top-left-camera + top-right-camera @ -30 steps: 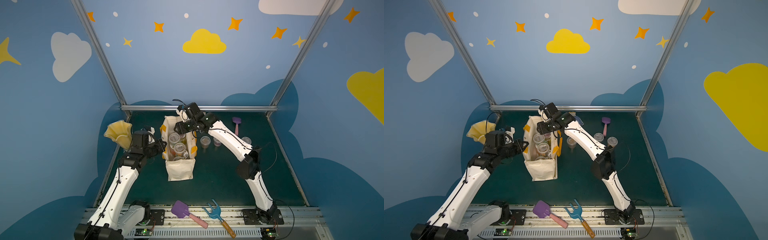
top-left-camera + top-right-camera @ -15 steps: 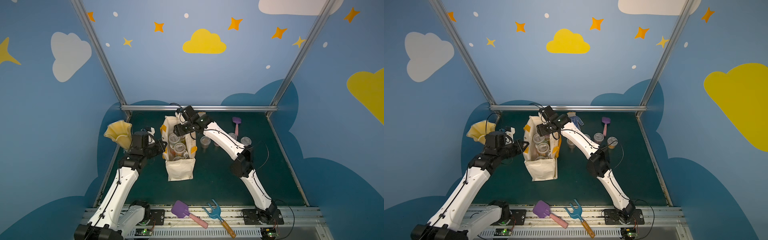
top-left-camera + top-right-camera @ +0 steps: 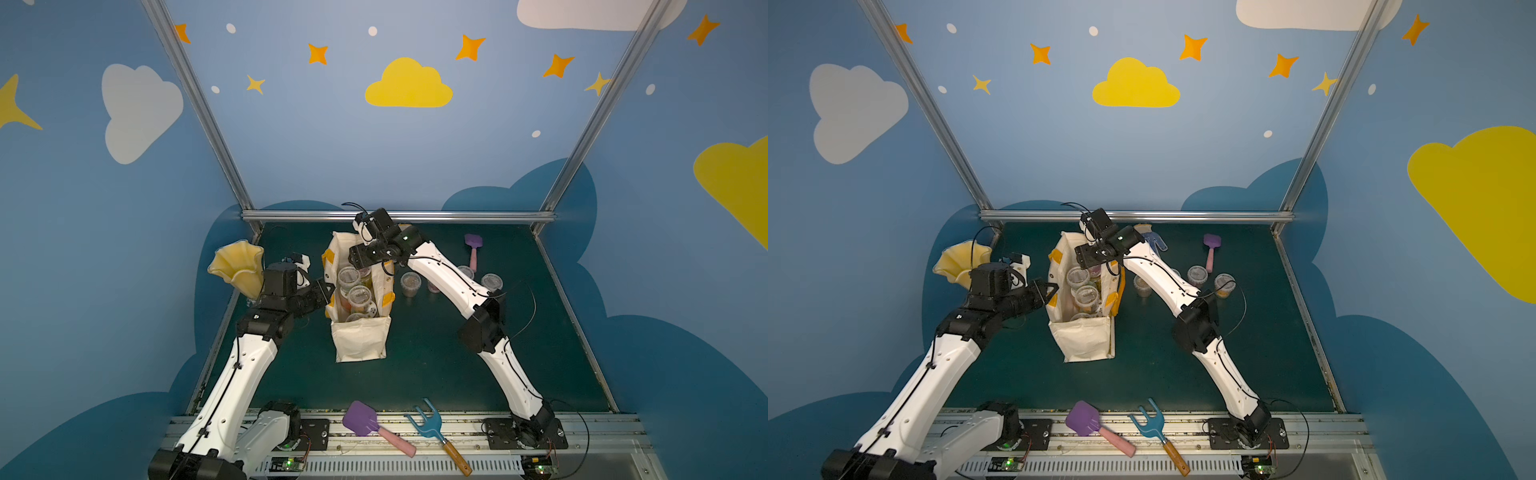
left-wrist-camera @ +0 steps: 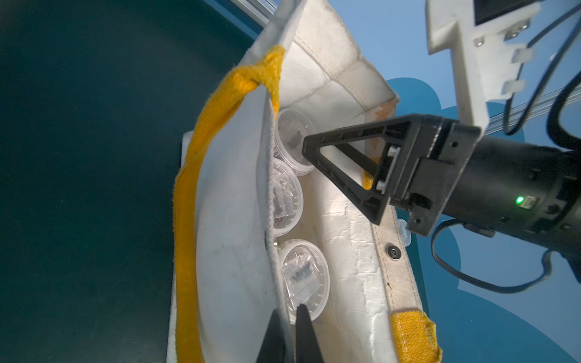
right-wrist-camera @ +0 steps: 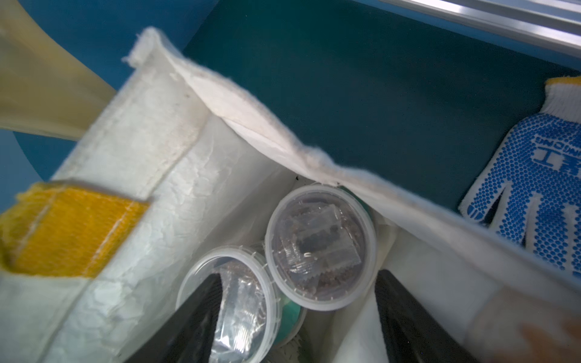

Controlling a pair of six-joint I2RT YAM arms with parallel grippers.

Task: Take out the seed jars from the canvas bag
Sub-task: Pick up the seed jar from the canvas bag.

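The cream canvas bag (image 3: 360, 340) stands upright mid-table in both top views, several lidded seed jars (image 3: 359, 294) showing in its mouth. My left gripper (image 4: 289, 309) is shut on the rim of the bag's (image 4: 232, 251) left wall, beside a clear jar lid (image 4: 303, 276). My right gripper (image 5: 298, 279) is open over the bag's far end, its black fingers (image 5: 408, 320) on either side of two seed jars (image 5: 320, 245) lying inside. Other seed jars (image 3: 1197, 274) stand on the mat right of the bag.
A yellow ruffled vase (image 3: 239, 266) stands behind my left arm. A blue-dotted glove (image 3: 1154, 239) and a purple scoop (image 3: 1211, 245) lie at the back. A purple trowel (image 3: 361, 419) and a blue hand fork (image 3: 428, 424) rest on the front rail.
My right gripper has stayed over the bag's far end. The left gripper has kept its hold on the bag wall.
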